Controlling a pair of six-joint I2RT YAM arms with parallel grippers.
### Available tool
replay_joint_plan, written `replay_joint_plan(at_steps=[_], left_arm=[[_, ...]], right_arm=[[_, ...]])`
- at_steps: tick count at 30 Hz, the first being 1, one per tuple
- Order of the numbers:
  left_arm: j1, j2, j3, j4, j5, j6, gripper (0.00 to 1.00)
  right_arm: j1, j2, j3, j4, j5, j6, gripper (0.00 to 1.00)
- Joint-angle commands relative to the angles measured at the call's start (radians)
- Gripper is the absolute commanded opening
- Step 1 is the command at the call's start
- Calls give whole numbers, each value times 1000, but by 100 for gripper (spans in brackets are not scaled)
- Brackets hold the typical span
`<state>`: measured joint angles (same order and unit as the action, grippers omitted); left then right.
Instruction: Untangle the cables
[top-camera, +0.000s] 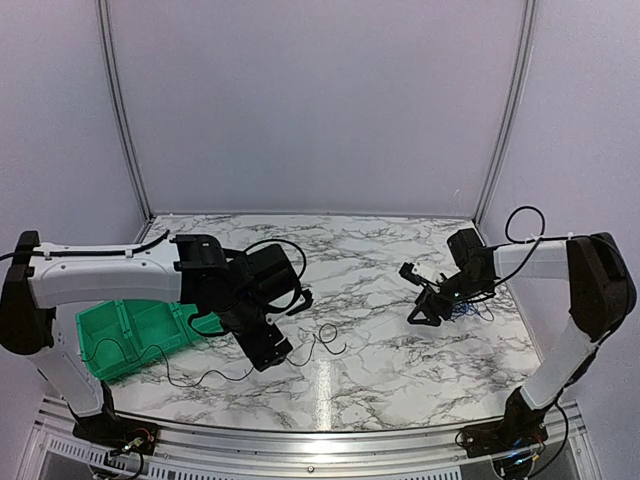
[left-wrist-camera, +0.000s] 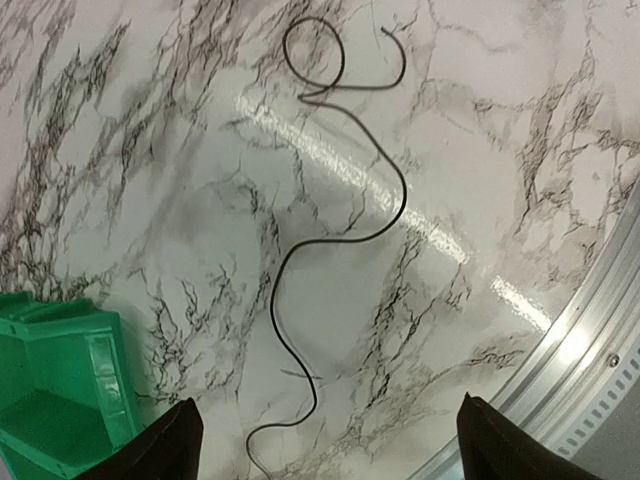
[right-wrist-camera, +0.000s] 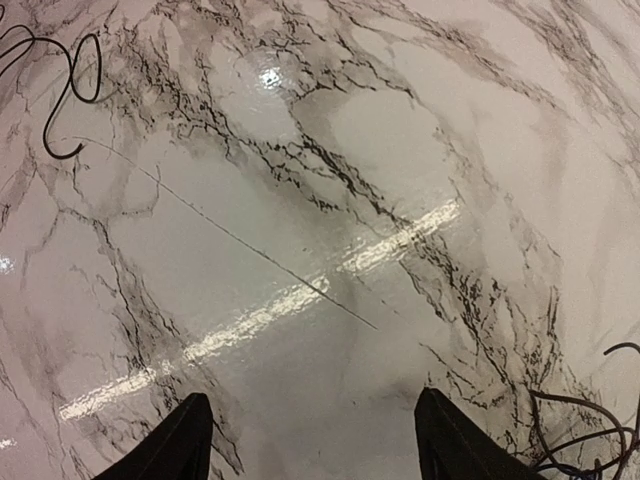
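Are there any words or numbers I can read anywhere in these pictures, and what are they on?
None: no readable word, number, label or sign shows on the green bin, the marble table, the left arm, the right arm or the black cable.

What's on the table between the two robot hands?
In the top view, the curled end of a black cable lies beside the left hand; from there to the right hand the marble table looks bare.
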<state>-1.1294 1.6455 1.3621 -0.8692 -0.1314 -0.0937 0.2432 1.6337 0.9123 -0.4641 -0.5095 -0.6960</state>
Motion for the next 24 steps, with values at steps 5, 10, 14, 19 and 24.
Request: replay_joint_plan(at_steps=[5,10,14,19,24], left_arm=[[17,53,-102,-192,-68,-170,89],[19,104,-156,-244,-124,-196,85],[28,111,-188,-214,-159,-198,80],[28,119,-184,-145,-153,-147,72],[28,138,-180,-73,-13,-92,60]], right_arm=[[17,14,20,-10,0,-19,69],[19,18,22,-13,1,-20,69],[21,24,24,-16,2,-23,68],[24,39,28,-23,0,-23,68],[28,46,30,-27,4,-22,67]])
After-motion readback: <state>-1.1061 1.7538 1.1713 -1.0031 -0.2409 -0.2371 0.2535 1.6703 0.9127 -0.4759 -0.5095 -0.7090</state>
